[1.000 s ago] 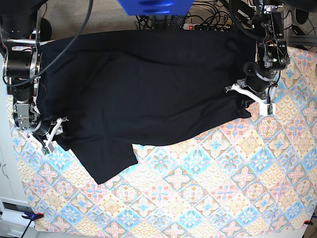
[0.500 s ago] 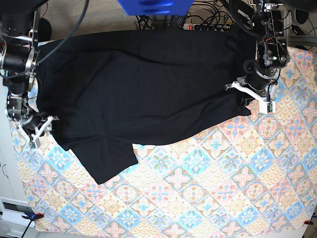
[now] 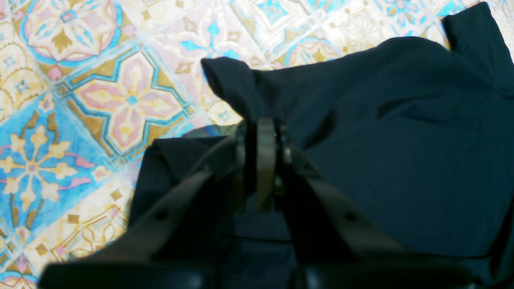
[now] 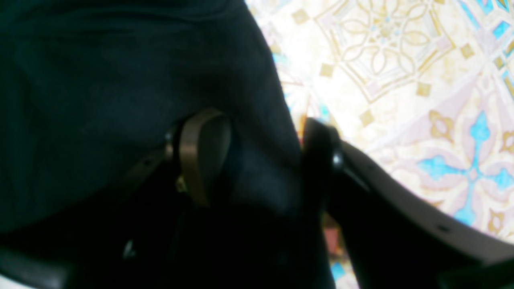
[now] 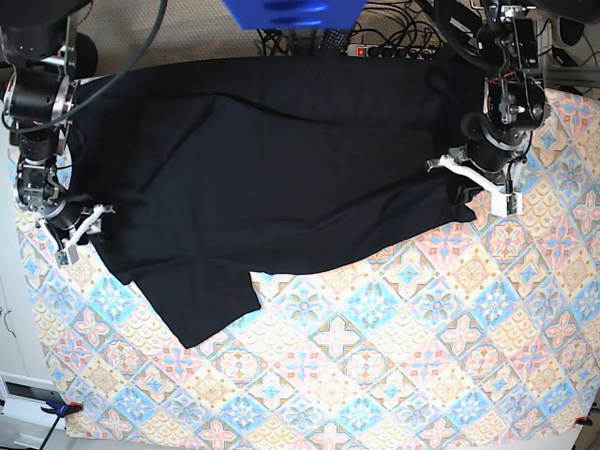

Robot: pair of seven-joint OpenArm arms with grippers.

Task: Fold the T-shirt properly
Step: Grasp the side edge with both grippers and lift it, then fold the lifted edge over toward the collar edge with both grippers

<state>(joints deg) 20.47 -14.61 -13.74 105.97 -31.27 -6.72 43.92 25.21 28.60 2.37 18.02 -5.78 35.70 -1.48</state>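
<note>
The black T-shirt (image 5: 272, 169) lies spread across the far half of the patterned tablecloth (image 5: 422, 356), one sleeve (image 5: 202, 309) pointing toward the front. My left gripper (image 5: 469, 183) is at the shirt's right edge. In the left wrist view it (image 3: 261, 136) is shut on a raised fold of the T-shirt (image 3: 381, 120). My right gripper (image 5: 82, 228) is at the shirt's left edge. In the right wrist view it (image 4: 261, 160) stands open, with the T-shirt's edge (image 4: 120, 80) lying between the fingers (image 4: 200, 152).
Cables and a power strip (image 5: 394, 49) run along the back of the table, beside a blue object (image 5: 291, 11). The table's left edge (image 5: 19, 309) is close to my right arm. Patterned cloth covers the front half.
My right gripper has moved away from the front and to the left along the shirt's left edge, staying open. My left gripper has kept its hold and hardly shifted.
</note>
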